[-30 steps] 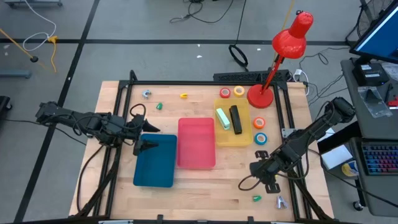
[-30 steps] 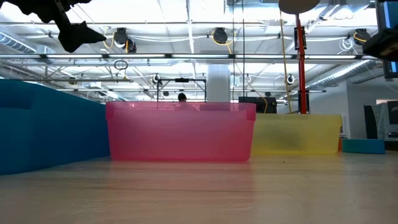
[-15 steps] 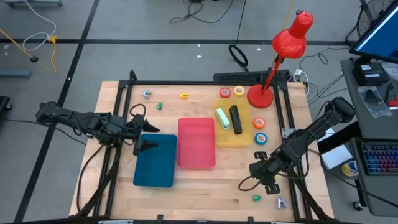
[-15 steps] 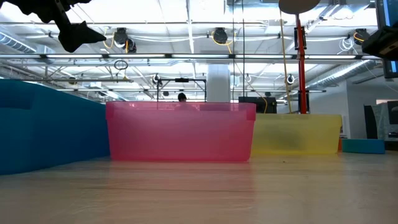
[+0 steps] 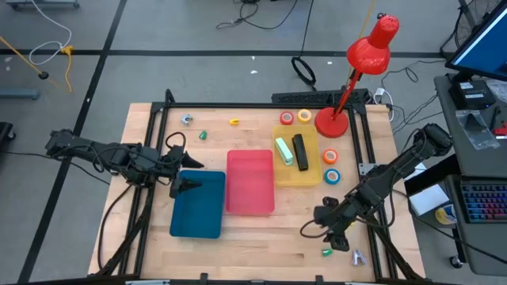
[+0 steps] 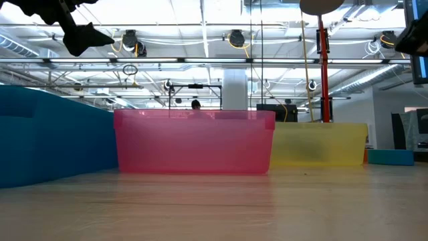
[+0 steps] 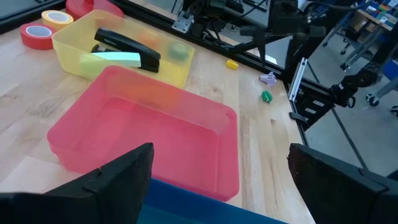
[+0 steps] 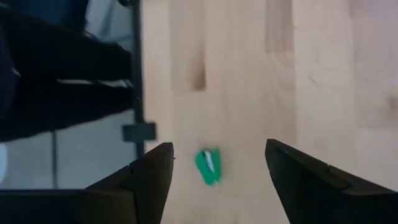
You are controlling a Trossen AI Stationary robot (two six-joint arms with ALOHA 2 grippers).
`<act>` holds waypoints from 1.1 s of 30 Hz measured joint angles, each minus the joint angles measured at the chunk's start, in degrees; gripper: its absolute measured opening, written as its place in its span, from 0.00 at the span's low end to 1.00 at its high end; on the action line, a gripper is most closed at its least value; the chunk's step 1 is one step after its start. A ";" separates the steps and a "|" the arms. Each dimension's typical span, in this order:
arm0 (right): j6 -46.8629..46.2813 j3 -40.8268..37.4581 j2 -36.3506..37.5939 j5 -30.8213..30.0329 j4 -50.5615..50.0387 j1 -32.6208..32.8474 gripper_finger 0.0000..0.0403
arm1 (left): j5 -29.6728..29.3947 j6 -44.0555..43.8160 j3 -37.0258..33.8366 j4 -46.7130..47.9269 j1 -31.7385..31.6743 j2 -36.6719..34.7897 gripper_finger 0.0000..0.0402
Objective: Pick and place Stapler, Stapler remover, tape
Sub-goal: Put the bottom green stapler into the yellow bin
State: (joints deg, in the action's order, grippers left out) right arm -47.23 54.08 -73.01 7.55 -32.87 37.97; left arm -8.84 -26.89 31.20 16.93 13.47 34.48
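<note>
Right tool, spread, has shifted toward a green remover; yellow tray holds staplers.

No readable text in any view.
No letters, brand marks, numbers or signs can be made out on the trays, the tape rolls, the stapler, the lamp or the tabletop; the keyboard and the screen beside the tabletop are too small to read.
</note>
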 joint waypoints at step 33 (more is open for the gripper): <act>-8.51 0.04 -17.18 -7.53 7.14 15.00 0.60 | 7.41 -3.40 0.02 -0.72 0.11 0.00 0.91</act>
State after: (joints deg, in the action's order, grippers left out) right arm -55.74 54.13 -90.20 0.02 -25.74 52.97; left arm -1.43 -30.28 31.22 16.21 13.58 34.48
